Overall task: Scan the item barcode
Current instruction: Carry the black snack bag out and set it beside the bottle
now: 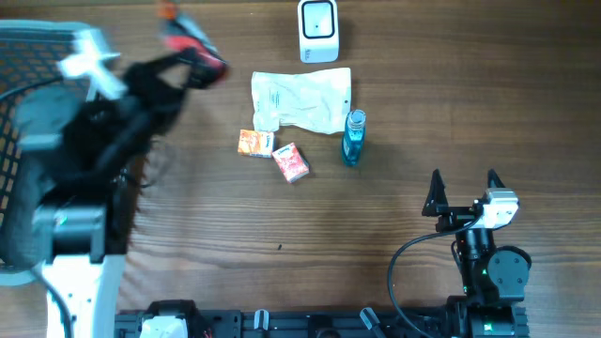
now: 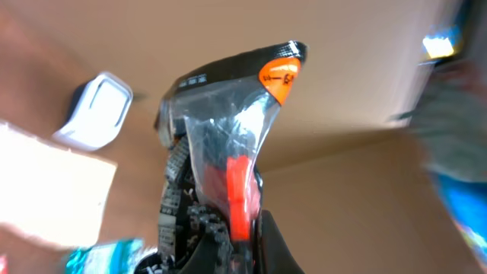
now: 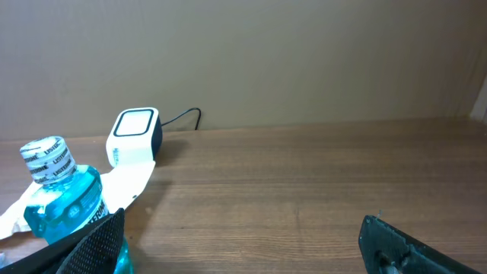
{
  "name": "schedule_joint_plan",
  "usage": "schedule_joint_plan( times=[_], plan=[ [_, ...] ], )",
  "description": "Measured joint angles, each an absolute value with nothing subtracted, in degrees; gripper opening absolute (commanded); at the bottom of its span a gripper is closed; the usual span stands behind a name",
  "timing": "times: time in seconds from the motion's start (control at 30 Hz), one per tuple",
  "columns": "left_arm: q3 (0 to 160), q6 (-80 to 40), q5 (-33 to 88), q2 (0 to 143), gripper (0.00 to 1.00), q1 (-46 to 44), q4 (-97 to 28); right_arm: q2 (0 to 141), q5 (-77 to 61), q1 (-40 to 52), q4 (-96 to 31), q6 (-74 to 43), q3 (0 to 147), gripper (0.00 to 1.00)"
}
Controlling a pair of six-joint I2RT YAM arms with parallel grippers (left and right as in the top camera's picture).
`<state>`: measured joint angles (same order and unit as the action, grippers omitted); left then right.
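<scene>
One packet, clamped in the left gripper, is held above the desk at rear left; the scanner stands to its right, well apart. Right gripper, jaws apart, sits farther away.

Setting: robotics test bench dressed as a shop checkout.
Evidence:
- brown wood-grain table against a plain beige wall
- white box-shaped corded barcode scanner, far ahead-left of the right gripper
- retail goods, nearer ahead-left:
  - blue clear-plastic mouthwash bottle
  - white plastic pouch
  - small orange cardboard box
  - small red cardboard box
- grey plastic basket, far left
</scene>
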<state>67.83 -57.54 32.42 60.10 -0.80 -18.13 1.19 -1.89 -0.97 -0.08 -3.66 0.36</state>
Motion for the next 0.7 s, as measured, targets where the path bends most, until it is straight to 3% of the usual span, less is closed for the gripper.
schedule_joint_plan(
  times=[0.13,0.23,0.47,0.63,0.7],
  plan=[
    [67.72,-52.69,17.1,69.28,0.05,-17.15,-27.14,1.17,-1.89,-0.97,-0.1,-3.68,0.36,1.0],
    [67.68,-51.31,6.44,79.11,0.06,-24.53,-27.94,1.17,-1.91,-0.97,-0.12,-3.66,0.36,1.0],
    [67.68,-50.83,1.54,95.07,0.11,-26.79,-27.88,1.17,-1.91,-0.97,-0.12,-3.68,0.36,1.0],
    [67.68,-50.43,2.85,100.31,0.31,-27.42,-26.37,1.17,-1.91,-0.97,-0.12,-3.66,0.36,1.0],
    [67.68,-50.19,2.9,101.51,0.32,-28.6,-24.8,1.19,-1.91,-0.97,-0.12,-3.66,0.36,1.0]
  ],
)
